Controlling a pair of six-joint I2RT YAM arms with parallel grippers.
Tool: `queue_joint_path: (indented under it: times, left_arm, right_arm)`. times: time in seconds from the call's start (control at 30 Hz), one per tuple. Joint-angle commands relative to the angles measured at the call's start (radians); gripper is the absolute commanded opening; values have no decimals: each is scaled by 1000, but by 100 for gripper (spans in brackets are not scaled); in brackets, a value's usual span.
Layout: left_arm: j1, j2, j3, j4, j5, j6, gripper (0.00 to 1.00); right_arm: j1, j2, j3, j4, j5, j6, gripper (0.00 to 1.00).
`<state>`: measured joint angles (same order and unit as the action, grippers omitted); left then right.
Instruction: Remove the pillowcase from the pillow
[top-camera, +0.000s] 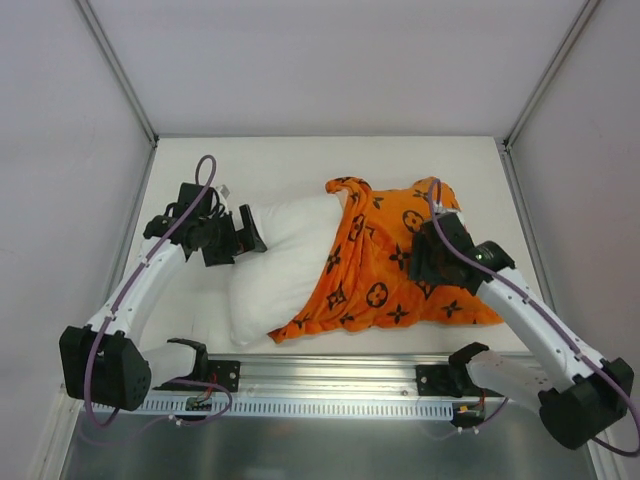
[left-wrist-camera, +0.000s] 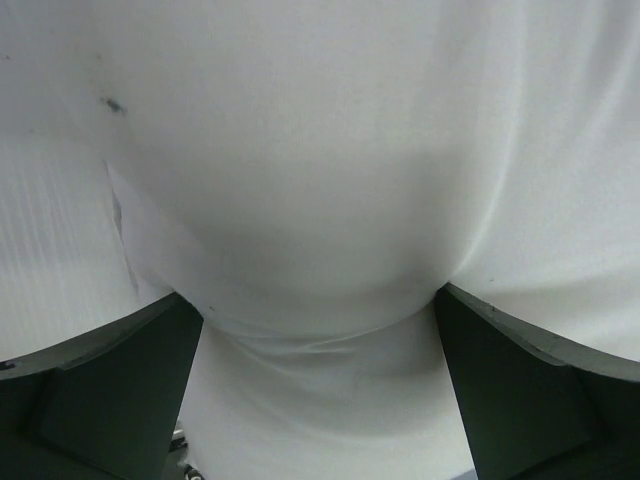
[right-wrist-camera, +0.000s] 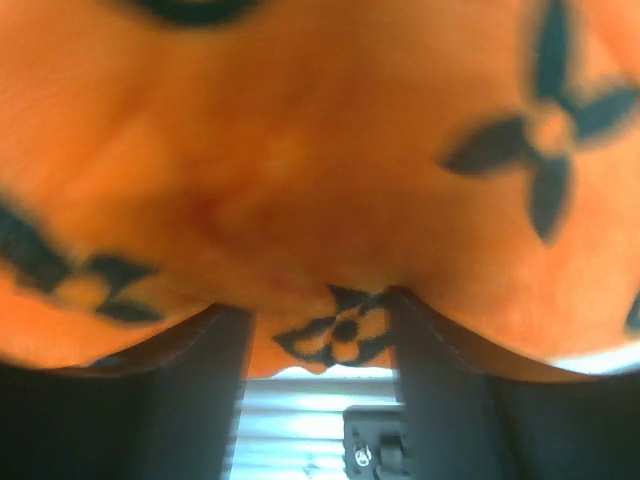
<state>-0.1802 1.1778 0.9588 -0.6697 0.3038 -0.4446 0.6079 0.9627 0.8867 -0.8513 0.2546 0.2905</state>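
The white pillow (top-camera: 280, 262) lies across the table, its left half bare. The orange pillowcase (top-camera: 385, 272) with black motifs covers its right half, bunched up at the back. My left gripper (top-camera: 247, 232) is at the pillow's left end. In the left wrist view the gripper (left-wrist-camera: 318, 300) has its jaws wide apart, pressed onto a bulge of white pillow (left-wrist-camera: 320, 180). My right gripper (top-camera: 428, 255) sits on the pillowcase's right part. In the right wrist view the gripper (right-wrist-camera: 320, 300) is part open around a bulge of orange pillowcase (right-wrist-camera: 300, 170).
A metal rail (top-camera: 330, 375) with the arm bases runs along the near edge, just in front of the pillow. White enclosure walls (top-camera: 60, 150) stand on the left, right and back. Bare white table (top-camera: 300, 160) lies behind the pillow.
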Motion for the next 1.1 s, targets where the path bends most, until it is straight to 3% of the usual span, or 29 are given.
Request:
queue_joint_path:
  times: [0.0,0.07,0.2,0.37,0.43,0.53,0.6,0.67,0.7,0.77,0.8,0.9,1.0,1.07]
  left_arm:
    - [-18,-6,41,-45,0,20,99]
    - [-19,-29,54,-45,4,26,99]
    - [-19,-85,40,-57,60,27,99]
    - [-67,-210,-28,-60,161,-35,99]
    - [-110,-225,-61,-57,179,-57,99]
    - [-156,-196,-97,-51,161,-94,99]
    - [-169,-150,-121,-18,158,-115,99]
    - [-170,-115,-115,18,156,-126,87]
    - [-170,-98,-103,22,131,-125,56]
    - [-170,-46,-54,24,84,-132,4]
    - [-168,-9,-31,22,61,-131,0]
    - [-168,41,53,22,41,-131,0]
    - [-168,65,113,24,66,-123,0]
    - [-168,65,129,24,72,-121,0]
  right_arm:
    - [-173,144,105,167,-66,-138,66]
    - [-201,229,168,176,-74,-154,80]
    - [-217,361,317,166,-127,-165,85]
    - [-195,210,250,221,-172,-119,95]
    - [-151,130,216,230,-178,-93,96]
    - [-9,91,216,213,-118,-67,100]
    - [126,97,219,207,-56,-34,97]
    - [226,117,204,218,-35,14,96]
    - [255,146,198,227,-12,31,96]
    - [305,183,183,250,14,61,96]
    - [309,224,172,256,18,84,96]
    - [311,289,149,279,17,92,99]
    - [309,355,155,313,-14,52,86]
    - [290,386,159,304,-15,33,65]
